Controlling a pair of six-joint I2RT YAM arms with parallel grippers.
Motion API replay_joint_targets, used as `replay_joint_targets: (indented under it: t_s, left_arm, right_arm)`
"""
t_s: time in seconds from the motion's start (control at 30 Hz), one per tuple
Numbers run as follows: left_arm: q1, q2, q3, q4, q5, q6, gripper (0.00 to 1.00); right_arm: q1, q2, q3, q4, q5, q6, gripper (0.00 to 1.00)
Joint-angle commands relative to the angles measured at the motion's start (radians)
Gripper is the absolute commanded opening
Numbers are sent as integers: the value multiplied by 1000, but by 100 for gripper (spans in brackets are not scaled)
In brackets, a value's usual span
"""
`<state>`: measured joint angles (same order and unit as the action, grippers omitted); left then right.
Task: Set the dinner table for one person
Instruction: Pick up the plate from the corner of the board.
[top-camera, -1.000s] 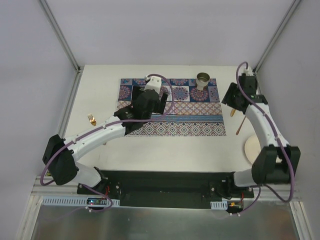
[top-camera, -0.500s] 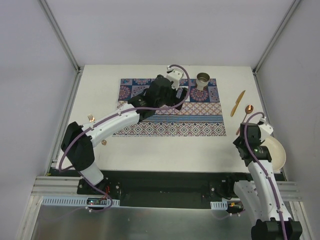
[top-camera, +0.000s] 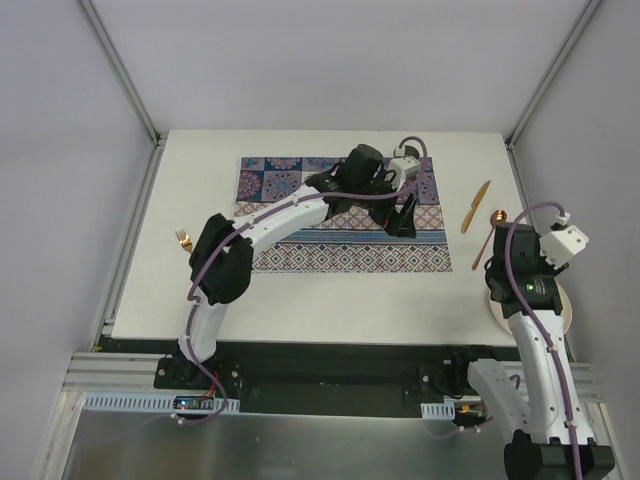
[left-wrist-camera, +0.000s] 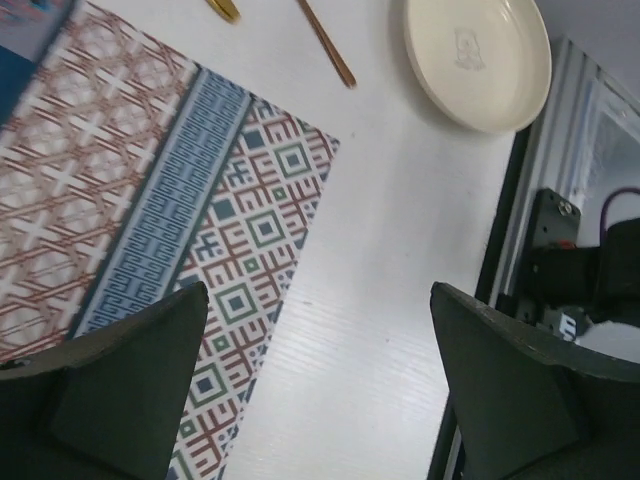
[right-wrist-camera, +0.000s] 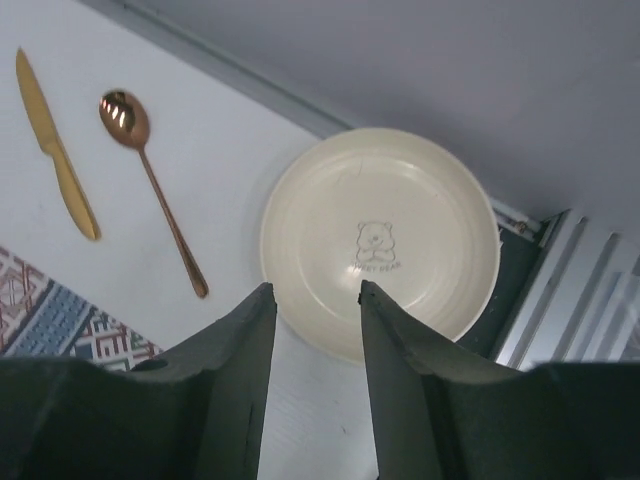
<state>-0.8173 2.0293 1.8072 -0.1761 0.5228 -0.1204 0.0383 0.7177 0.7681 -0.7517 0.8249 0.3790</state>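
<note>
One white bench (top-camera: 330, 300) fills the frame, carrying one mat (top-camera: 340, 255), one plate (right-wrist-camera: 380, 240), one knife (right-wrist-camera: 55, 140), one spoon (right-wrist-camera: 160, 195) and one fork (top-camera: 183, 238) — the fork left of the mat, the rest to its right. The left pincer (left-wrist-camera: 320, 300) gapes wide and empty over the mat's right edge, having swung right since before. The right pincer (right-wrist-camera: 317, 290), narrow and empty, hangs above the plate — tilted, and turned since earlier.

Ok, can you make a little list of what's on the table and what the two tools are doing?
dinner table: white
placemat: patterned, lying flat
plate: cream, bear picture, right of placemat
knife: gold, right of placemat
spoon: copper, beside knife
fork: left of placemat
left tool: open, empty, over placemat
right tool: open, empty, over plate
</note>
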Motion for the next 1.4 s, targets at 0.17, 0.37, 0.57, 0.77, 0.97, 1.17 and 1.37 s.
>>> replay_joint_targets:
  t_s: [0.17, 0.37, 0.57, 0.77, 0.97, 1.17, 1.37]
  left_arm:
    - [-77, 150, 124, -45, 347, -125, 89]
    - [-100, 120, 121, -63, 338, -105, 87]
    - [-98, -47, 90, -141, -18, 36, 92]
    - [-97, -205, 18, -155, -239, 134, 93]
    - [-98, -310, -52, -155, -340, 176, 94]
    - [-97, -391, -95, -152, -405, 189, 95]
    - [-98, -445, -117, -152, -464, 212, 96]
  right_arm:
    - [-96, 132, 138, -57, 172, -49, 42]
    - [-175, 302, 111, -87, -168, -107, 41]
    - [-172, 282, 36, -54, -357, -161, 41]
    - [-172, 255, 10, -81, -377, -140, 40]
    - [-172, 264, -35, -41, -395, -124, 40]
    - [-172, 356, -61, 41, -371, -109, 40]
    - [-175, 472, -50, 97, -343, -120, 41]
